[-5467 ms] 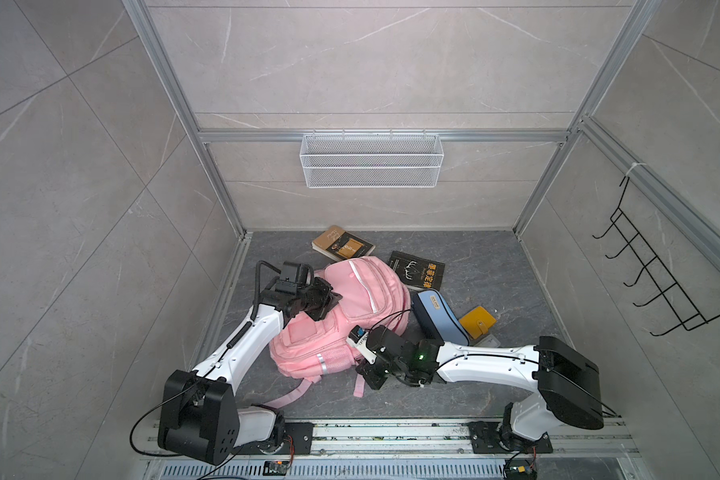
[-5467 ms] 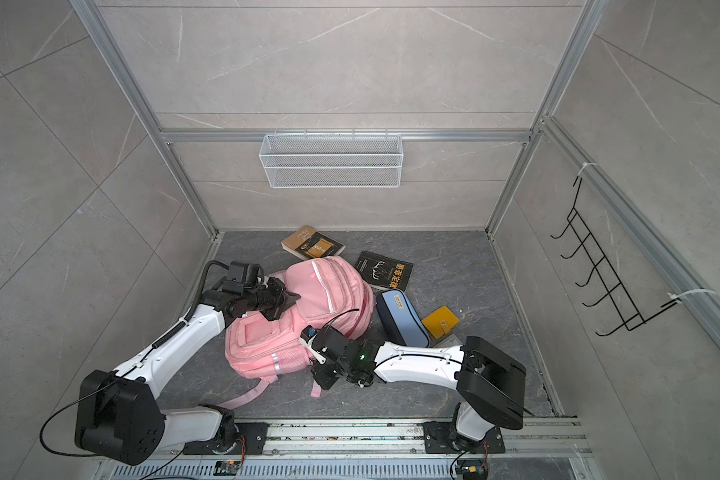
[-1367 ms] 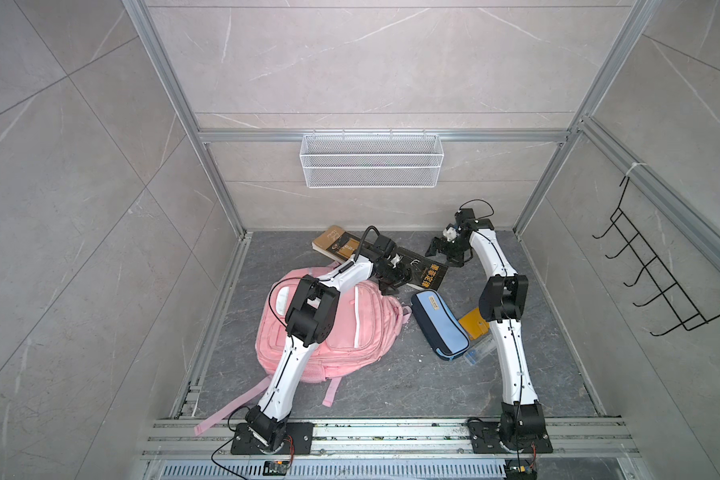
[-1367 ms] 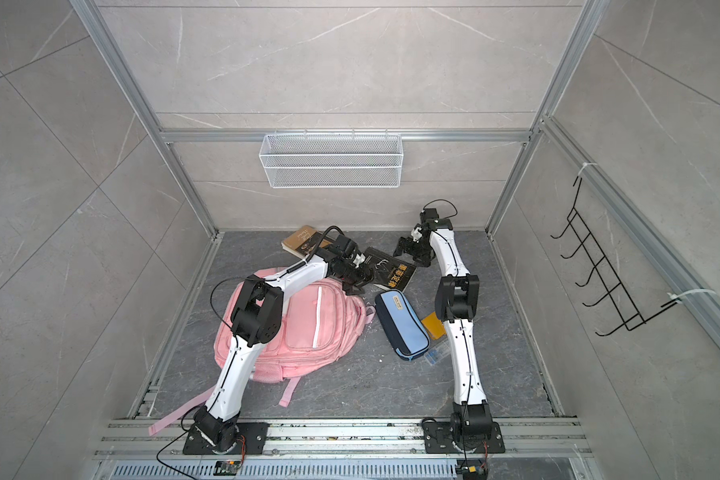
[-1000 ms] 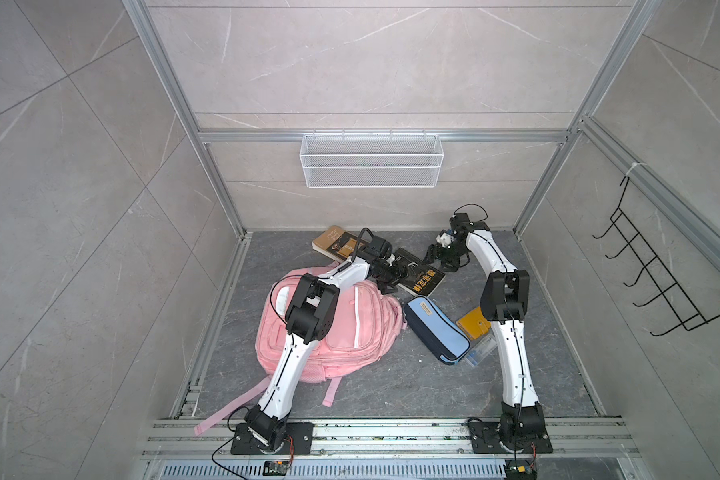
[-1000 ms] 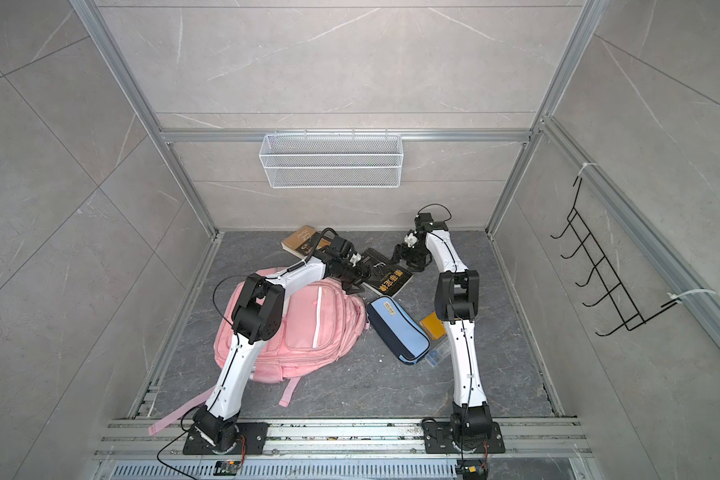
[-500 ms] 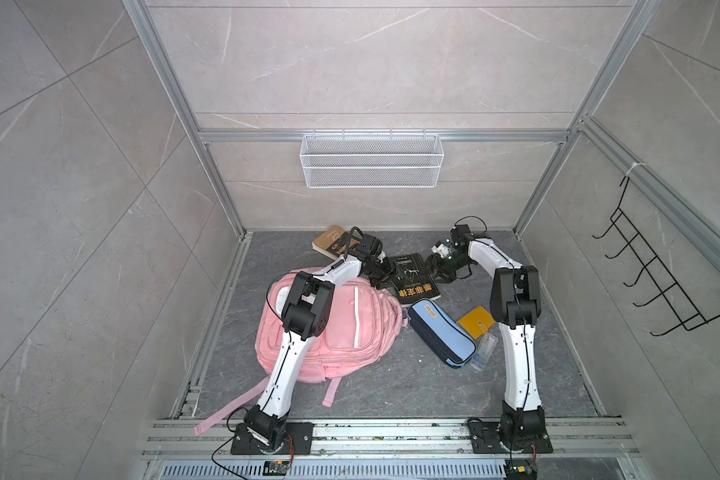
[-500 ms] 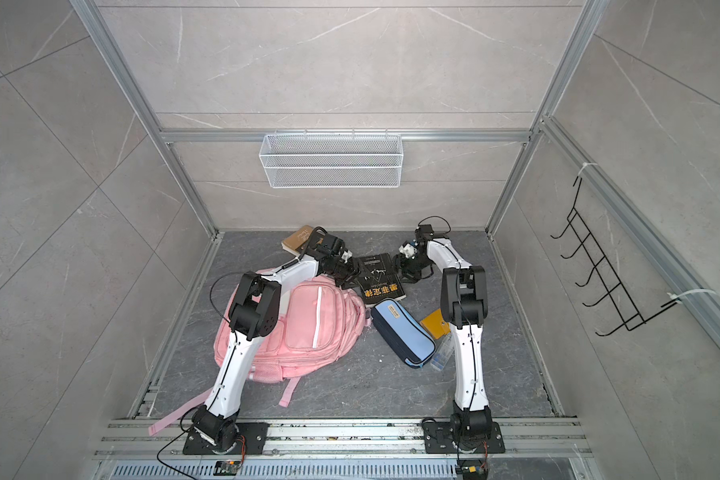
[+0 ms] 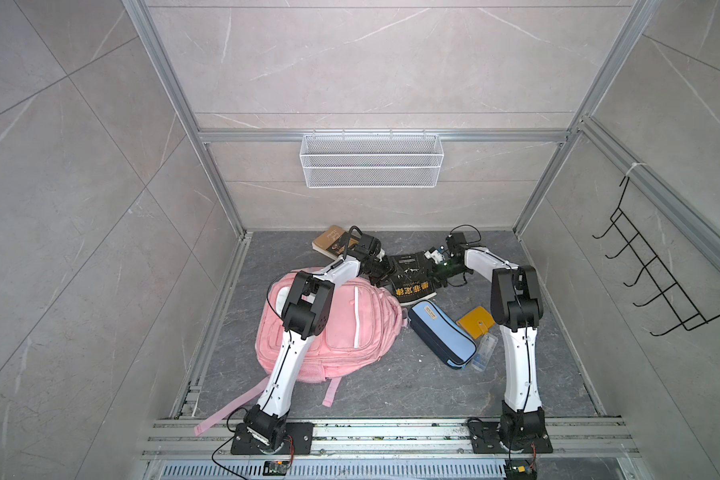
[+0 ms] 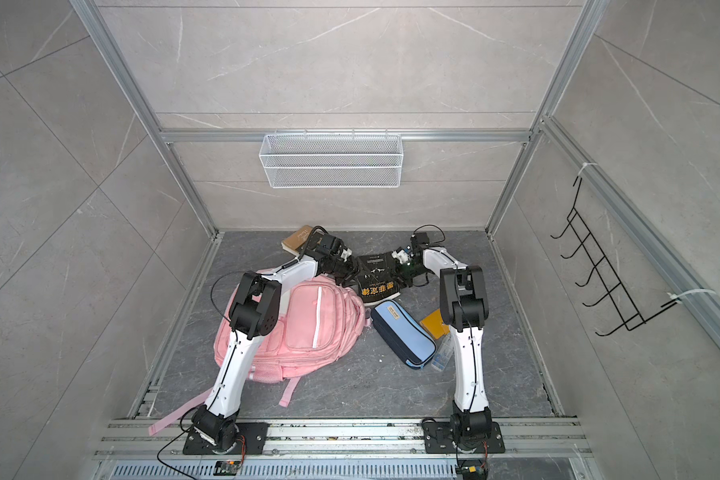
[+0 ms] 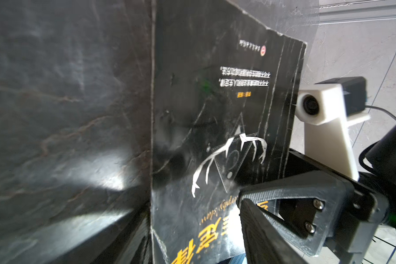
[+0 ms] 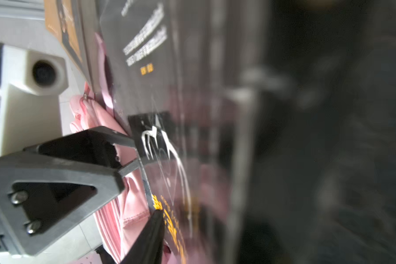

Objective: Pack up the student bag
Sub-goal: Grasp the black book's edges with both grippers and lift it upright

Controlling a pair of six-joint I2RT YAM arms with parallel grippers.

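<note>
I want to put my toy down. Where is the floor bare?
Bare floor: between the pink backpack, the pencil case and the front rail; also right of the right arm, by the wall. Crowded: around the black book and yellow wallet.

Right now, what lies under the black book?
Around the black book only the grey floor shows, and the student bag lies close beside it. The book covers whatever is directly beneath it. Whether its corner overlaps the bag cannot be told.
</note>
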